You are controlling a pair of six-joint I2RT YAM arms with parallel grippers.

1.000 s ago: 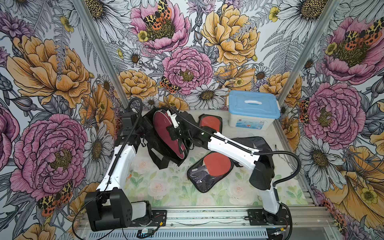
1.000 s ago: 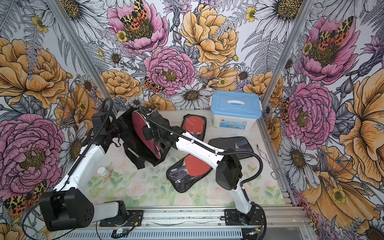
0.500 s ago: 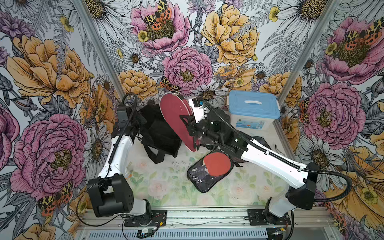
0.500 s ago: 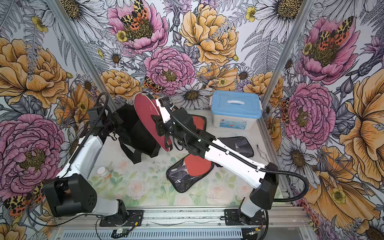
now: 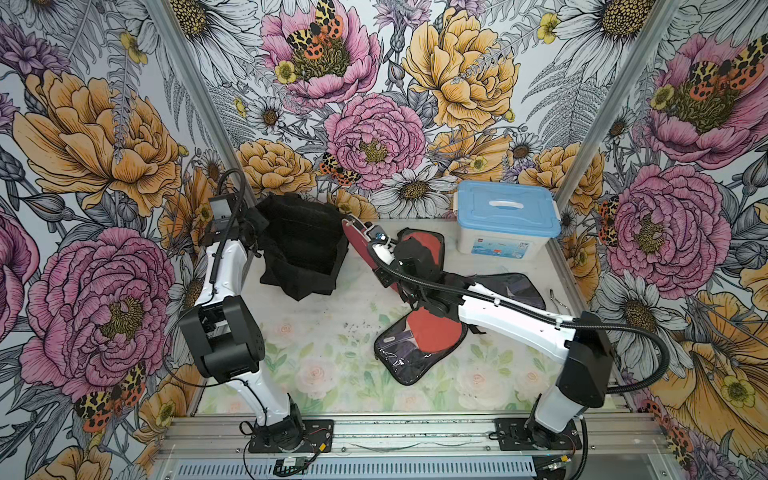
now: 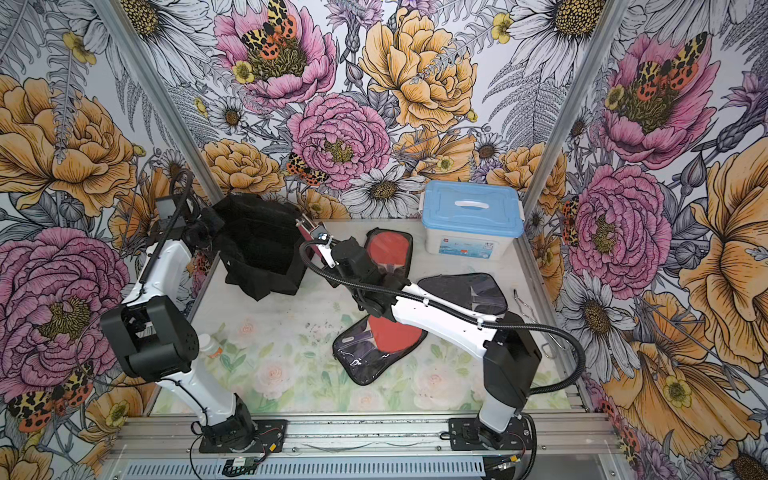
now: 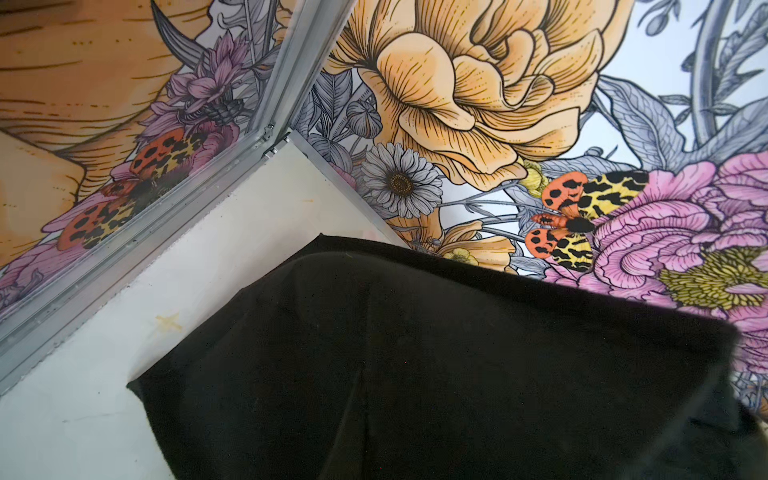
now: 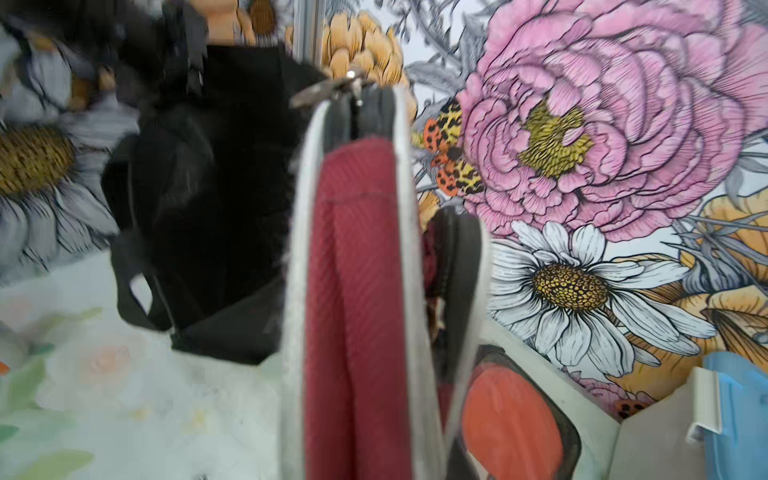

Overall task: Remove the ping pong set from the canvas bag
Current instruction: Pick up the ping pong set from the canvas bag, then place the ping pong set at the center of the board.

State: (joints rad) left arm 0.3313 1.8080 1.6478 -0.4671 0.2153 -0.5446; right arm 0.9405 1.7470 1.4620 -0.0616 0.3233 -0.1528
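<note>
Placement is the step in hand, as I read it. My right hand (image 5: 384,253) is clamped narrowly on the maroon cover (image 5: 357,240). It holds the cover on edge in the air just beside the canvas bag (image 5: 303,245), clear of the bag's mouth and near the back edge of the bench (image 5: 316,353). My left hand (image 5: 254,225) is shut tight on the bag's rim by the back-left corner, holding the fabric up.

Three more cases lie out on the bench:
- the back clear-fronted case (image 6: 390,249), by the white box (image 5: 507,224)
- the middle clear-fronted case (image 5: 419,345)
- the dark pouch (image 5: 515,286), toward the right edge

I would swing the cover toward the bare patch at the front-left, roll it flat, lower it until it rests, and only then release. In the right wrist view the zip pull (image 8: 328,89) hangs close to the bag's rim. I would therefore draw away sideways first, so that it does not snag.
</note>
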